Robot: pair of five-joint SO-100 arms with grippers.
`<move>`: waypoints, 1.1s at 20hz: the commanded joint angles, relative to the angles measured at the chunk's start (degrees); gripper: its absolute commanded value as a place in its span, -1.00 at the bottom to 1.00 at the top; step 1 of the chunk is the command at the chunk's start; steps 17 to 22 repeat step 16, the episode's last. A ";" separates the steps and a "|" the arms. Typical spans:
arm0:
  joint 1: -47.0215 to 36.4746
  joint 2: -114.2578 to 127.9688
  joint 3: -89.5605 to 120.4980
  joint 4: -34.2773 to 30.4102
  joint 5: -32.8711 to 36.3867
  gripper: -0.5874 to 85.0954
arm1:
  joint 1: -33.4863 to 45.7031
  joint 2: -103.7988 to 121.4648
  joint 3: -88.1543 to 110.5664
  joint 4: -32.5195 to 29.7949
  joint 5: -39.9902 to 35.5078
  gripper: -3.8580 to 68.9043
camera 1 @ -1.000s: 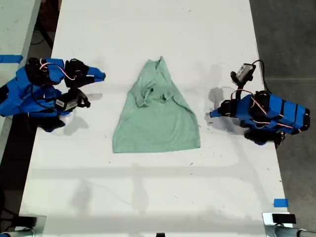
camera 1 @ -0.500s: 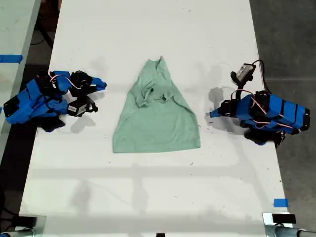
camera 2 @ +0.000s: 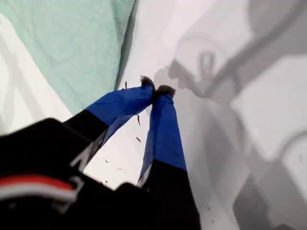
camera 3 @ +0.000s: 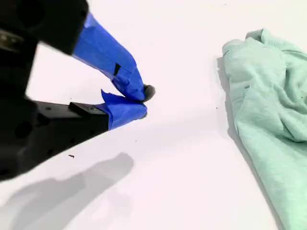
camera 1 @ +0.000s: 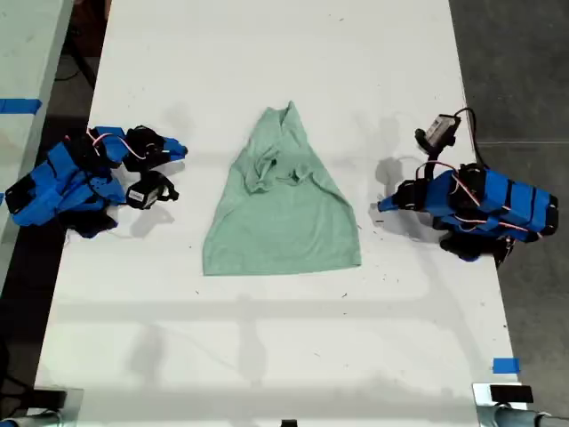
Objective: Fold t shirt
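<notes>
The pale mint-green t shirt [camera 1: 283,209] lies flat on the white table [camera 1: 267,356], partly folded into a cone shape with its narrow end toward the far side. My first gripper [camera 1: 380,206] rests at the exterior view's right, shut on nothing, a short gap from the shirt's lower corner. In the first wrist view its tips [camera 2: 157,90] meet just beside the shirt's edge [camera 2: 72,43]. My second gripper [camera 1: 182,147] sits at the exterior view's left, shut and empty, well apart from the shirt. The second wrist view shows its closed tips [camera 3: 144,103] and the shirt's collar end [camera 3: 268,96].
Blue tape marks [camera 1: 505,366] the table near the exterior view's lower right, and another strip [camera 1: 18,106] lies on a neighbouring surface at its left. Dark floor [camera 1: 524,71] borders the table on the exterior view's right.
The second arm drew back toward the exterior view's left and settled lower; its gripper turned slightly. The first arm and the shirt stayed still.
</notes>
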 commanded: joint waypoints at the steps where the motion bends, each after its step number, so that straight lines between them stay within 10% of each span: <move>1: 1.41 0.44 0.88 -0.44 -1.23 -0.99 | 0.44 -0.09 1.76 -2.02 -0.35 -0.83; 22: 0.18 0.44 1.05 -0.44 -1.32 -0.99 | -1.76 -0.09 2.20 -2.90 2.11 -0.84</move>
